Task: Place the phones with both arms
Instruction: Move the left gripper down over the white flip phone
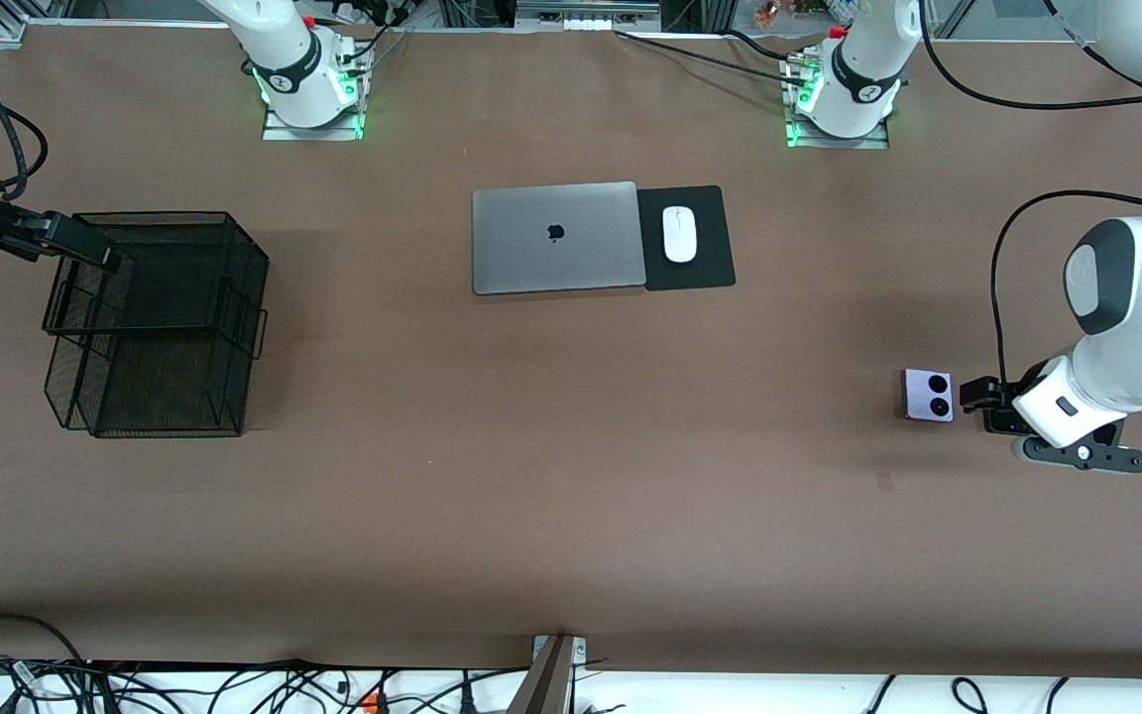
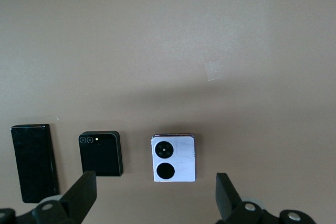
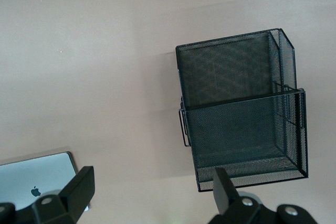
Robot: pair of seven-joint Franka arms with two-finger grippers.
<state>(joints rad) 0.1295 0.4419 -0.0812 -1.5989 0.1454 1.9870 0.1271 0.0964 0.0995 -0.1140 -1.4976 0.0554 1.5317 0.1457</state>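
A small squarish lilac phone (image 1: pixel 928 395) with two black circles lies flat toward the left arm's end of the table. In the left wrist view the lilac phone (image 2: pixel 174 158) lies in a row with a small squarish black phone (image 2: pixel 101 153) and a long slim black slab (image 2: pixel 34 162). My left gripper (image 2: pixel 156 198) hangs open in the air over the table beside this row, holding nothing. In the front view the left arm hides most of the two black phones. My right gripper (image 1: pixel 85 243) hangs open and empty over the black mesh basket (image 1: pixel 160 322).
A shut silver laptop (image 1: pixel 556 238) lies mid-table toward the robots' bases, with a white mouse (image 1: pixel 679 234) on a black pad (image 1: pixel 705 243) beside it. The mesh basket (image 3: pixel 241 119) has two tiers and stands at the right arm's end. Cables run along the table's edges.
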